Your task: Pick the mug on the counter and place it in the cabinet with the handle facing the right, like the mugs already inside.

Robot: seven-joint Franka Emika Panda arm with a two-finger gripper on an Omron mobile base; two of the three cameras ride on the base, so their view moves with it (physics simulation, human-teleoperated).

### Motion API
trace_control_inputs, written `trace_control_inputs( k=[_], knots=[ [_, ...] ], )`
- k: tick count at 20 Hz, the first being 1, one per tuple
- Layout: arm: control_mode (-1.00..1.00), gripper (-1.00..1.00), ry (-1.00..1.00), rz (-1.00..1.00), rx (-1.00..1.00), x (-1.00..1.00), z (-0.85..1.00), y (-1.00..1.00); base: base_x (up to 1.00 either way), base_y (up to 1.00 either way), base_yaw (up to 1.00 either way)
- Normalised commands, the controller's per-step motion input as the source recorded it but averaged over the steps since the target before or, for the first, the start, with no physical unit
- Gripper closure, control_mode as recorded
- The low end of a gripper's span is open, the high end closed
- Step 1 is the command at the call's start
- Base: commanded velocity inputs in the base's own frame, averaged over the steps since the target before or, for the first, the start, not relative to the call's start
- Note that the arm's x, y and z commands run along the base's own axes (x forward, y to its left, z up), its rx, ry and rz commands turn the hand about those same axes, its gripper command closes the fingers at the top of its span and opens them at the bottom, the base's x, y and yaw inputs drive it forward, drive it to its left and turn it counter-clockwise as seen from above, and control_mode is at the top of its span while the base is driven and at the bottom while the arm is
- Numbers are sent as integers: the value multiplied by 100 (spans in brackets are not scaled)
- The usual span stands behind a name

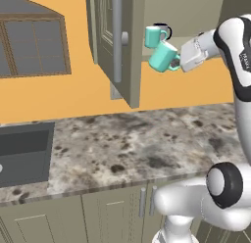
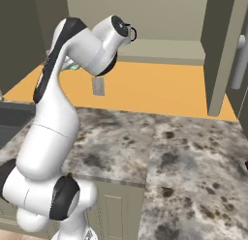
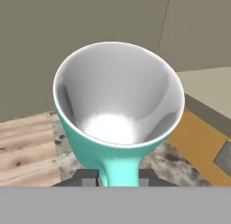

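Note:
The teal mug point(image 1: 163, 56) hangs tilted in the air in front of the open cabinet point(image 1: 105, 31), high above the counter point(image 1: 147, 144). My gripper point(image 1: 177, 63) is shut on its handle side, coming in from the right. In the hand view the mug point(image 3: 118, 105) opens toward the camera with its pale inside showing. Its teal handle point(image 3: 119, 170) runs down between my fingertips point(image 3: 86, 177), where the gripper point(image 3: 118, 179) is shut on it. A second teal mug point(image 1: 155, 36) stands on the cabinet shelf just above and behind the held one. A grey mug with a black rim and handle stands behind that.
The cabinet door point(image 1: 128, 51) with its long silver bar point(image 1: 116, 36) stands open left of the mugs. A dark sink point(image 1: 24, 149) lies at the counter's left end, under a window point(image 1: 32, 46). In the right base view my arm point(image 2: 72, 55) covers the mugs; another cabinet door point(image 2: 218, 55) stands at right.

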Motion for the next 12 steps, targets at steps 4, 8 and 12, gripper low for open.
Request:
trace_control_inputs(
  k=[4,8,12],
  knots=[
    [-100,100,7,0,4,52,38,0,0,0,0],
    [-100,100,6,3,2,60,18,-2,0,0,0],
    [-100,100,5,8,0,61,0,-1,0,0,0]
  ],
)
